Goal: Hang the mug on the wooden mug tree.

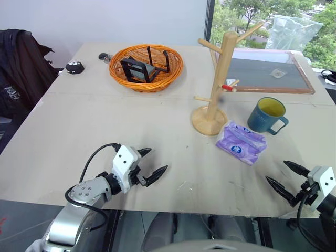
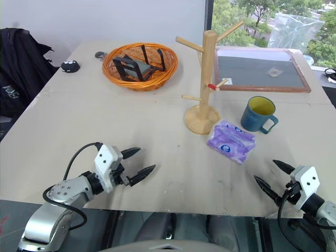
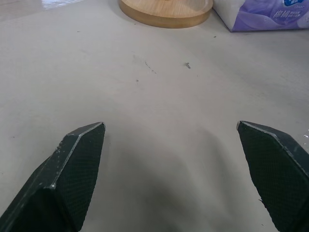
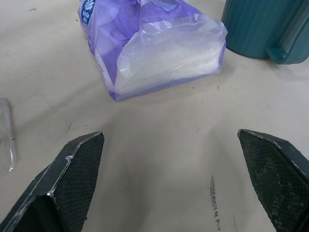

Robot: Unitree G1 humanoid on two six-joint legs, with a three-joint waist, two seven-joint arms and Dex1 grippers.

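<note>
The teal-blue mug (image 1: pixel 267 115) with a yellow inside stands upright on the table's right side, its handle toward the near right. Left of it rises the wooden mug tree (image 1: pixel 217 84) on a round base, with a red-tipped peg facing the mug. My right gripper (image 1: pixel 287 179) hovers open near the table's front right edge, well short of the mug; the mug's base (image 4: pixel 260 29) appears in the right wrist view. My left gripper (image 1: pixel 156 164) is open over the front left of the table, empty. The tree's base (image 3: pixel 166 10) is in the left wrist view.
A purple tissue pack (image 1: pixel 241 142) lies between the tree's base and my right gripper. An orange wicker basket (image 1: pixel 146 67) holding a black frame sits at the back. A wood-framed dark board (image 1: pixel 265 73) lies at the back right. A small black object (image 1: pixel 74 67) rests far left.
</note>
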